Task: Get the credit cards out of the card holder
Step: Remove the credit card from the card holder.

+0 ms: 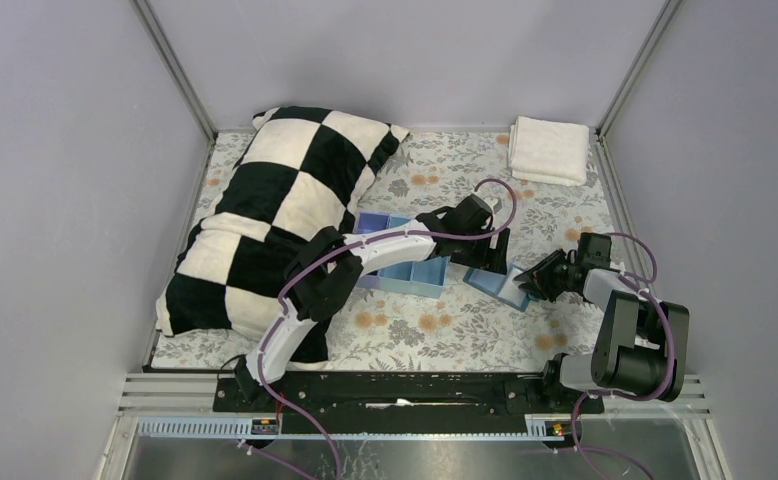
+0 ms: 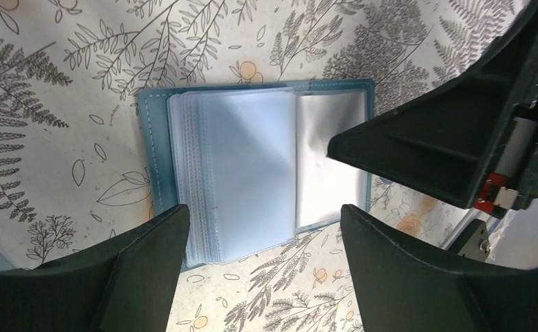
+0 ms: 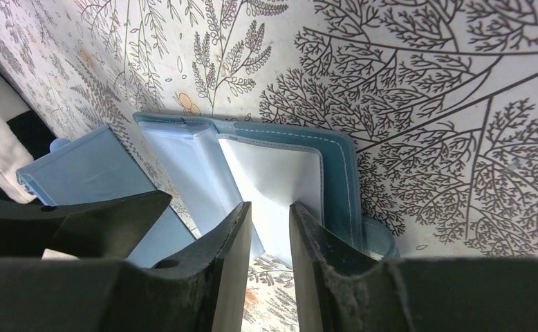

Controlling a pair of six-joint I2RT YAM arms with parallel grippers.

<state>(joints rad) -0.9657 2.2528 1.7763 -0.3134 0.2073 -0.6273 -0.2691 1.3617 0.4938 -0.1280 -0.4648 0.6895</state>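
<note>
Floral cloth [image 1: 445, 330]: card holder [image 2: 252, 173] beneath wide left tool [image 2: 261, 211], narrow right tool [image 3: 270, 221] straddling its page.

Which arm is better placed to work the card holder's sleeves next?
Right, probably: the right end effector is narrowed at the open card holder's sleeves; the left end effector hovers open above.

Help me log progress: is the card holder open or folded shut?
Open. The card holder lies spread on the floral cloth, cover down, its clear sleeves fanned out.
</note>
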